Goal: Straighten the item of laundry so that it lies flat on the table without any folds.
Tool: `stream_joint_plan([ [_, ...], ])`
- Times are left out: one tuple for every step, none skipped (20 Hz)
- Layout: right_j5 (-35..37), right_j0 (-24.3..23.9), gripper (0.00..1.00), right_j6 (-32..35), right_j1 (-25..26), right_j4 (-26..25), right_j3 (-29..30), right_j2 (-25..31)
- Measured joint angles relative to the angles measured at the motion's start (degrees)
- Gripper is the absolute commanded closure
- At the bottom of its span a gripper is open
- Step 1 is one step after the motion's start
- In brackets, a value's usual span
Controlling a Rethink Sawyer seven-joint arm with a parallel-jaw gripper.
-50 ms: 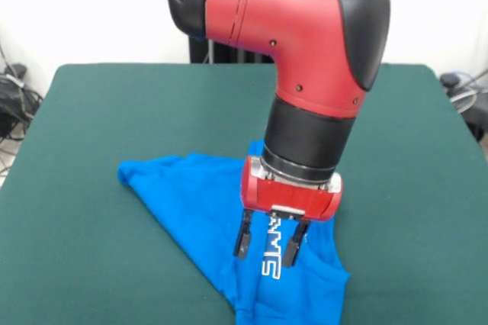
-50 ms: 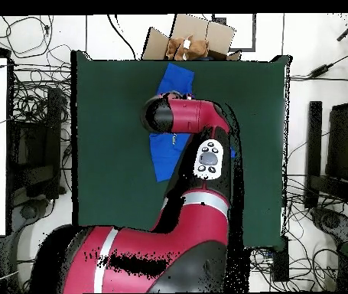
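The bright blue T-shirt (image 1: pixel 206 210) lies crumpled in a rough triangle on the dark green table (image 1: pixel 91 111), with white lettering (image 1: pixel 271 252) showing near its front end. My gripper (image 1: pixel 267 247) hangs over the lettering, its two black fingers (image 1: pixel 242 237) apart and open, holding nothing. In the overhead view the shirt (image 2: pixel 175 79) shows above and below the arm's wrist (image 2: pixel 178 116), which hides its middle and the gripper itself.
A brown cardboard box (image 2: pixel 200 38) sits just past the table's edge close to the shirt's end. Cables and equipment (image 2: pixel 31 138) crowd the floor on both sides of the table (image 2: pixel 108 138).
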Motion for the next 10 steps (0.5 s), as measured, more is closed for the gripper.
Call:
stream_joint_plan([
  [-0.21,0.00,0.00,0.00,0.24,0.00,0.00,0.01],
  [-0.86,-0.01,0.00,0.00,0.99,0.00,0.00,0.02],
  [-1.21,-0.01,0.00,0.00,1.39,0.00,0.00,0.02],
  [-1.42,-0.01,0.00,0.00,1.62,0.00,0.00,0.02],
  [-1.65,-0.01,0.00,0.00,1.86,0.00,-0.01,0.02],
  [-2.15,-0.01,0.00,0.00,2.31,0.01,-0.01,0.02],
  [-2.41,0.00,0.00,0.00,2.55,0.01,-0.01,0.02],
  [-3.01,0.00,0.00,0.00,3.11,0.01,-0.02,0.02],
  [-3.34,0.00,0.00,0.00,3.42,0.01,-0.01,0.02],
  [-3.71,0.01,0.00,0.00,3.78,0.01,-0.01,0.02],
])
